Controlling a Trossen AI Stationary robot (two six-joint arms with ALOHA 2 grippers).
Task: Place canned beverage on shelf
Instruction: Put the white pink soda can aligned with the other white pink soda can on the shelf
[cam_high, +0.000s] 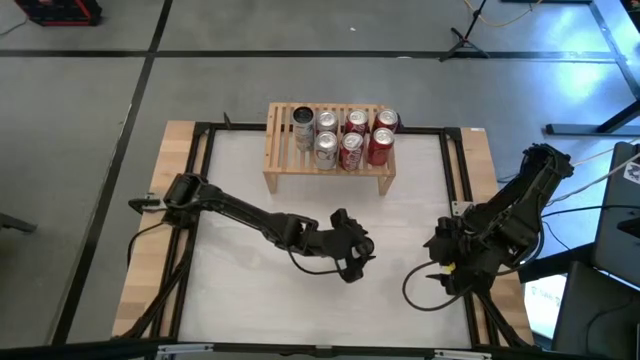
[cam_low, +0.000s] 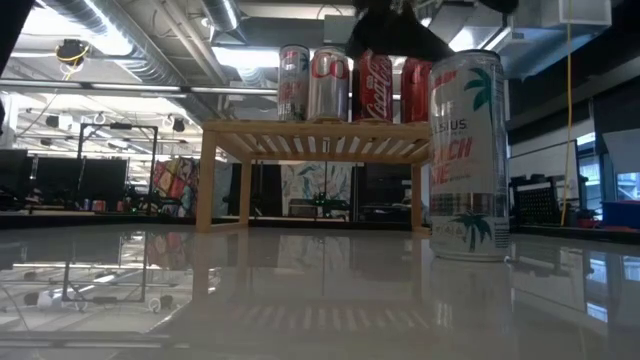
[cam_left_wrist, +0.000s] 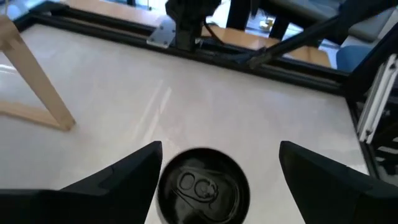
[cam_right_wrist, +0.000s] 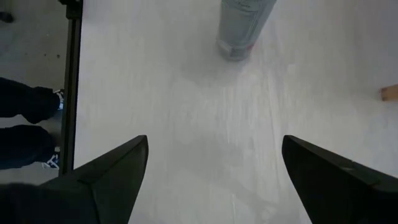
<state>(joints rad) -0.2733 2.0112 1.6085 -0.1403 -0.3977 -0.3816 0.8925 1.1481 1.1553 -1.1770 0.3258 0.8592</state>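
Can (cam_left_wrist: 203, 185) between open left gripper (cam_left_wrist: 217, 168) jaws.

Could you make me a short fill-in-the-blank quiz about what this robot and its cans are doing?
1. The wooden shelf already carries ____ cans.
2. The tall white can stands on the ____, not on the shelf.
3. The left tool has its fingers ____ on either side of that can's top.
4. The right tool holds ____.

Missing words: seven; table; open; nothing
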